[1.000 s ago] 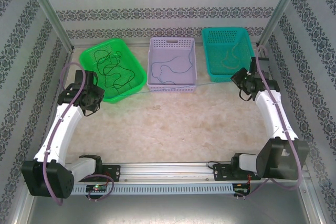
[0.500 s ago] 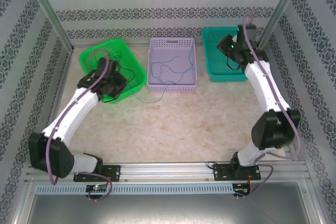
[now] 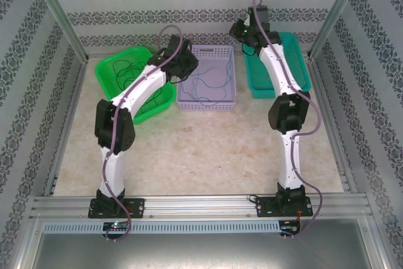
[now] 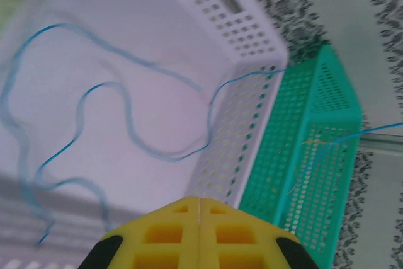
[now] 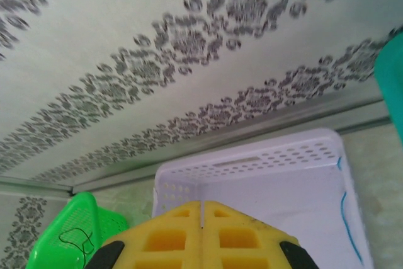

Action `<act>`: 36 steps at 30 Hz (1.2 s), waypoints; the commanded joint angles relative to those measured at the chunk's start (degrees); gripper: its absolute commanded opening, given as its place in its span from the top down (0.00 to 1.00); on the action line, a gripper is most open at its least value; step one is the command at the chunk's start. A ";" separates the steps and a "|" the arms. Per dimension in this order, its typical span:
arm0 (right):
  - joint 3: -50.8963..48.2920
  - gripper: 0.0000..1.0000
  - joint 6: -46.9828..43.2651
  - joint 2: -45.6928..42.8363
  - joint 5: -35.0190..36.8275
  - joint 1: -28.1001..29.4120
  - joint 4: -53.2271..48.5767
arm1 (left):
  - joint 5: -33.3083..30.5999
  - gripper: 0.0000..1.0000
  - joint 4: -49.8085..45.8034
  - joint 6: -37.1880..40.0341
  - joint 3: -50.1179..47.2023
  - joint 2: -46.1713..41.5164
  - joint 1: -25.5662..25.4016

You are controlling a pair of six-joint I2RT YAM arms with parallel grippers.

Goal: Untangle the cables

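On the worktop (image 3: 201, 149) stood the green basket (image 3: 106, 74) and the lilac basket (image 3: 208, 104), side by side. The left fingers (image 4: 182, 234) and right fingers (image 5: 182, 237) were pressed together, holding the blue cable. The dark cable (image 3: 126, 67) lay in the green basket, the blue cable (image 4: 129, 121) in the lilac one

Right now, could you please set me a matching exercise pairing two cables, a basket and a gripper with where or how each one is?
Things:
1. dark cable
2. blue cable
3. teal basket
4. left gripper

Place or state:
A. shut
B. lying in the lilac basket
C. right end of the basket row
D. lying in the green basket

Pairs: 1-D, 2-B, 3-C, 4-A
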 commanded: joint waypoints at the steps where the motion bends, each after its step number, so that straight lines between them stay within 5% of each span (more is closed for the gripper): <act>1: 4.15 1.00 0.72 2.27 -0.74 0.86 -0.99 | 0.07 1.00 -3.27 2.60 9.24 5.51 0.14; 13: 3.12 1.00 0.50 3.90 -0.10 1.45 -1.07 | 0.35 1.00 -5.62 3.27 18.29 10.49 2.64; 19: -0.30 1.00 -1.28 4.40 -1.36 2.27 -2.61 | 3.54 1.00 -7.13 3.87 9.91 10.38 1.30; 20: -1.11 0.99 -1.62 4.47 -1.73 2.34 -2.53 | 3.43 1.00 -6.75 3.81 7.92 9.66 1.02; 21: -1.30 0.86 -1.76 4.77 -2.46 2.38 -2.60 | 3.50 1.00 -6.54 3.79 6.37 8.97 0.85; 22: -1.02 0.76 -1.84 5.05 -3.02 2.37 -3.05 | 3.57 0.91 -6.52 3.79 5.48 8.41 0.72; 24: 0.34 0.60 -2.48 5.45 -3.55 2.27 -4.63 | 3.83 0.51 -8.97 4.32 5.91 7.70 0.65; 26: 1.63 0.50 -3.33 4.95 -3.39 2.20 -6.12 | 1.67 0.26 -13.41 6.21 8.56 6.84 0.10; 31: 0.42 0.41 -6.21 -1.41 -0.97 1.89 -8.41 | -3.65 0.10 -17.71 9.01 9.98 0.38 -0.83; 36: -14.01 0.37 -8.36 -16.78 6.35 1.34 -3.85 | -7.12 0.00 -19.12 12.22 5.53 -9.25 -0.44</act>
